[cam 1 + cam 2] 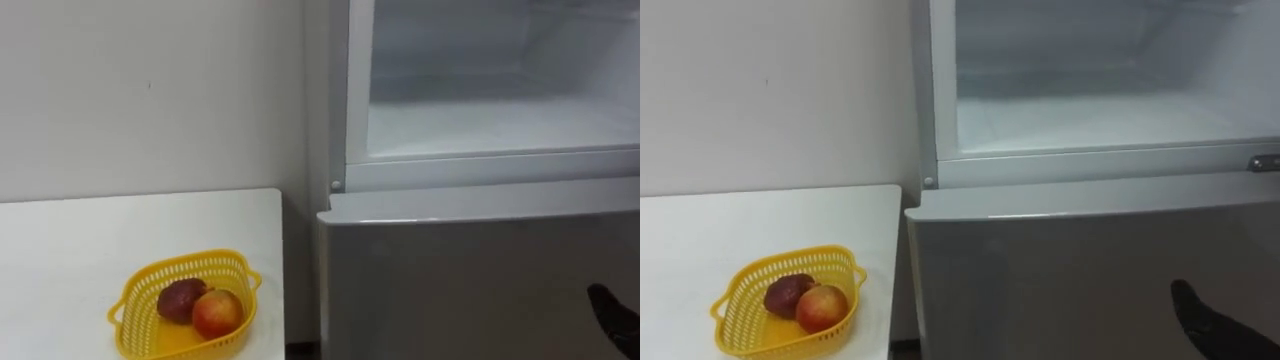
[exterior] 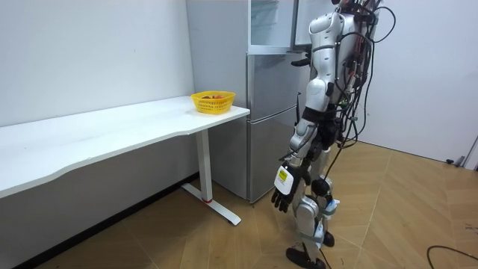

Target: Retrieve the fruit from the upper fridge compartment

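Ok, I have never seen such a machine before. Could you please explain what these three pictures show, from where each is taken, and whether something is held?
This is a humanoid robot standing before a fridge. Two pictures come from the two cameras in its head; the third from a camera in the room. The fridge's upper compartment is open. On the white table stands a yellow basket with an apple and a darker red fruit. The left hand hangs open and empty beside its leg. The right hand is the dark shape at the lower right of the head pictures; whether it is open, I cannot tell.
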### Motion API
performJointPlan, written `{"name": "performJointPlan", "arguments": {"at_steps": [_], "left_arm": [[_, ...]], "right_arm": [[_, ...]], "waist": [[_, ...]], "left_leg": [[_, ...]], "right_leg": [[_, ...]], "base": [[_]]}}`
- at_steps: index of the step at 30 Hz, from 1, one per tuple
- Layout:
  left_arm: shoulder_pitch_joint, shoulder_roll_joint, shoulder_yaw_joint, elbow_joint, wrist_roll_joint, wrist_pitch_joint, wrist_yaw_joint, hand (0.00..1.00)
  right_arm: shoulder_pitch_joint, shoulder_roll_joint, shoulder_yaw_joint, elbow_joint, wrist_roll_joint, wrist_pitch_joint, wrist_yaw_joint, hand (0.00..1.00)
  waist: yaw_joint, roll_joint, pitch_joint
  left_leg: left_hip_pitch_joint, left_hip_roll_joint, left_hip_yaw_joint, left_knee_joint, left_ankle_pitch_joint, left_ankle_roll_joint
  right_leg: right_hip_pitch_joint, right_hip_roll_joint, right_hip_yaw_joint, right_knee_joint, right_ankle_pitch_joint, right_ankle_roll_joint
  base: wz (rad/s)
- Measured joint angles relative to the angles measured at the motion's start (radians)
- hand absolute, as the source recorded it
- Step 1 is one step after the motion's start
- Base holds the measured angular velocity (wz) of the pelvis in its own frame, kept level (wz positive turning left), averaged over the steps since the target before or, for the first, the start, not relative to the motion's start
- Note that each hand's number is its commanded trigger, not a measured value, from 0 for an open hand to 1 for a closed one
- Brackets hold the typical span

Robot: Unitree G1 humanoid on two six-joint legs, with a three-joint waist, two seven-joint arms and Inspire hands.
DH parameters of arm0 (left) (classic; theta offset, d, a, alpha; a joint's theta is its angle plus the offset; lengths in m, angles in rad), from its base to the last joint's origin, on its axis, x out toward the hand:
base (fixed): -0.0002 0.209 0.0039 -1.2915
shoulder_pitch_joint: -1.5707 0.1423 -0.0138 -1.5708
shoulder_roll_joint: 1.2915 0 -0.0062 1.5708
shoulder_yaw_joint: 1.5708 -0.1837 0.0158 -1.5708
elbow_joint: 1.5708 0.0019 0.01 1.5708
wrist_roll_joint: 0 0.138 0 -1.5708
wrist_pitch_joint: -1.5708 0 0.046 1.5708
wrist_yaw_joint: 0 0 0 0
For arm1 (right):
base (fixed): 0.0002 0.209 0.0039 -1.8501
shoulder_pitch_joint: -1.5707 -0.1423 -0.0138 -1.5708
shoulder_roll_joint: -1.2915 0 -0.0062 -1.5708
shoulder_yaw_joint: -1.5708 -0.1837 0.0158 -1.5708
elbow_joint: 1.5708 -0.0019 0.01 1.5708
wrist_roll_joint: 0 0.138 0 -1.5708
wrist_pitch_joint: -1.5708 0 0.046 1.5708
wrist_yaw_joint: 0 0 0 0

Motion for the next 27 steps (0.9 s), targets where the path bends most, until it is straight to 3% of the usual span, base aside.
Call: {"name": "performJointPlan", "arguments": {"at_steps": [11,19,27], "left_arm": [[-0.005,0.0,0.004,-0.036,-0.008,-0.002,0.023,0.0],[-0.003,0.001,0.004,-0.047,-0.028,-0.002,0.062,0.0],[0.011,0.001,0.007,-0.056,-0.029,-0.001,0.077,0.0]], "right_arm": [[0.074,0.029,-0.006,0.091,0.084,-0.013,-0.033,0.0],[0.078,0.035,-0.027,0.231,0.314,-0.012,-0.102,0.0],[0.081,0.036,-0.095,0.25,0.541,-0.022,-0.166,0.0]], "waist": [[-0.001,-0.006,0.0009],[-0.004,-0.004,0.0005],[-0.005,-0.002,-0.0024]], "left_leg": [[0.007,-0.001,0.001,0.001,0.0,0.0],[0.007,-0.001,0.001,0.001,0.0,0.0],[-0.008,-0.001,0.0,0.001,0.0,0.0]], "right_leg": [[0.005,0.0,0.009,-0.001,-0.001,0.0],[0.005,0.0,0.011,0.0,-0.001,0.0],[-0.011,0.001,0.006,0.002,-0.001,0.0]], "base": [[0.0],[0.0],[0.0]]}}
